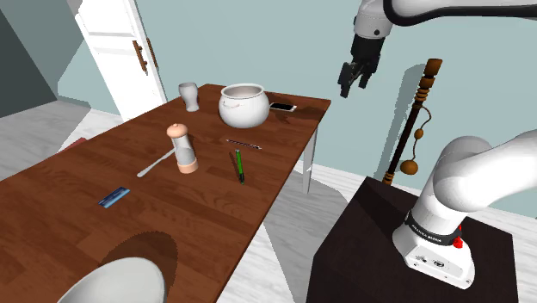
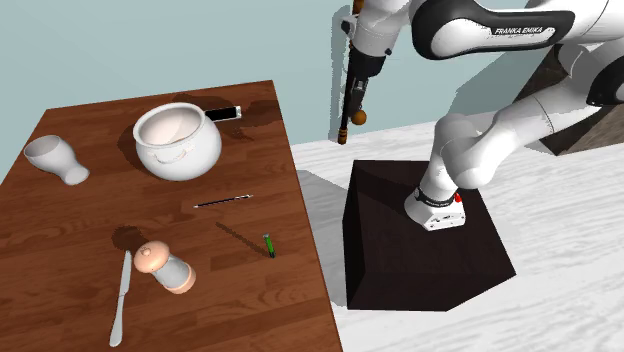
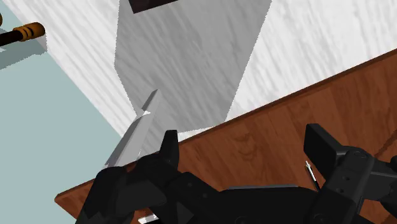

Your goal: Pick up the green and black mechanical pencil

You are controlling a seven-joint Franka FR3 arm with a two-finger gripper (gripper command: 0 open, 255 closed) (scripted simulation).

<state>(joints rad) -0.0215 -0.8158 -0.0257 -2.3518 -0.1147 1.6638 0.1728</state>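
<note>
- The gripper (image 1: 355,77) hangs high in the air, out past the far corner of the table (image 1: 198,219), in front of the pale wall.
- From the wrist camera its fingers (image 3: 169,147) stand spread wide apart, with nothing between them but bare wood and floor.
- The pencil (image 1: 238,165) stands upright on the table, green with dark ends, and nothing touches it.
- In the shoulder view it sits between the grinder (image 1: 182,148) and the table edge on the view's right, well apart from the gripper.
- Just beyond the pencil lies a thin dark stick (image 1: 243,144) (its pale tip also shows beside one finger from the wrist).
- Farther back stands a white pot (image 1: 243,105), with a phone (image 1: 282,107) near the corner and a cup (image 1: 189,96) on the pot's other side.
- In the second exterior view the pencil (image 2: 268,245) stands close to the table's right edge, the side facing the stand (image 2: 420,235).
- A knife (image 2: 120,298) lies beside the grinder, on the side away from the pencil.
- A blue card (image 1: 113,197) and a white bowl (image 1: 116,280) sit at the near end.
</note>
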